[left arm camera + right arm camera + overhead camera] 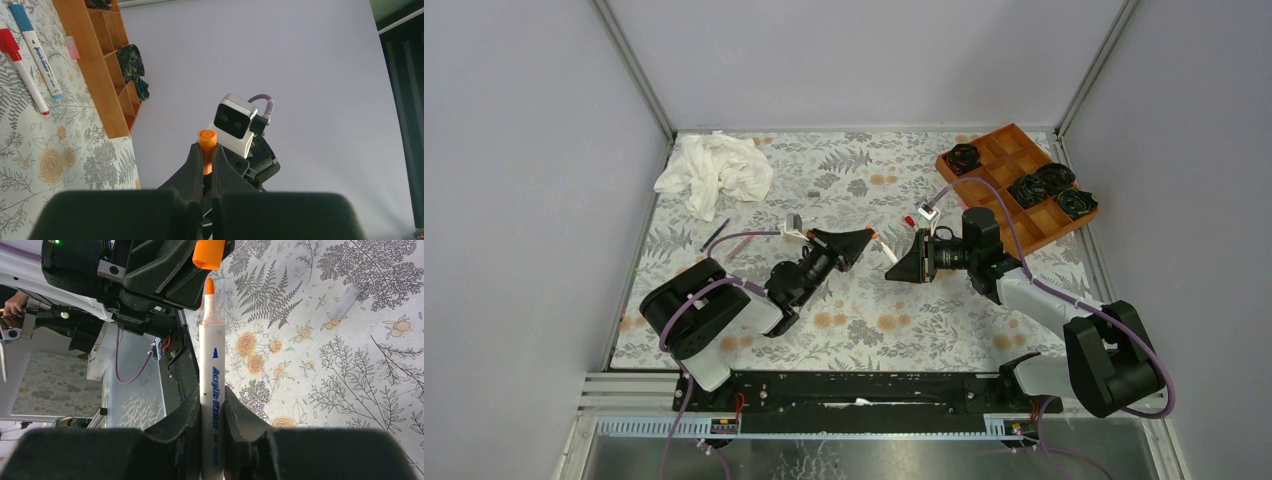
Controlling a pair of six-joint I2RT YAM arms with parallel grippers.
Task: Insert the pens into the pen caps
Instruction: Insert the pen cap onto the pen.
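Observation:
My left gripper [206, 156] is shut on an orange pen cap [206, 144], which sticks out past the fingertips with its open end facing the right arm. My right gripper [211, 402] is shut on a white pen [210, 370] with an orange tip. In the right wrist view that tip sits just short of the orange cap's [208, 253] mouth, nearly in line with it. From above, both grippers meet over the middle of the table, left [865, 240] and right [902, 262]. A red pen [24, 72], a blue pen [41, 54] and a pink cap [72, 48] lie on the mat.
A wooden compartment tray [1007, 150] with black rosettes [1029, 188] stands at the back right. A crumpled white cloth [714, 172] lies at the back left. A dark pen [714, 235] lies near the left wall. The floral mat [864, 320] covers the table.

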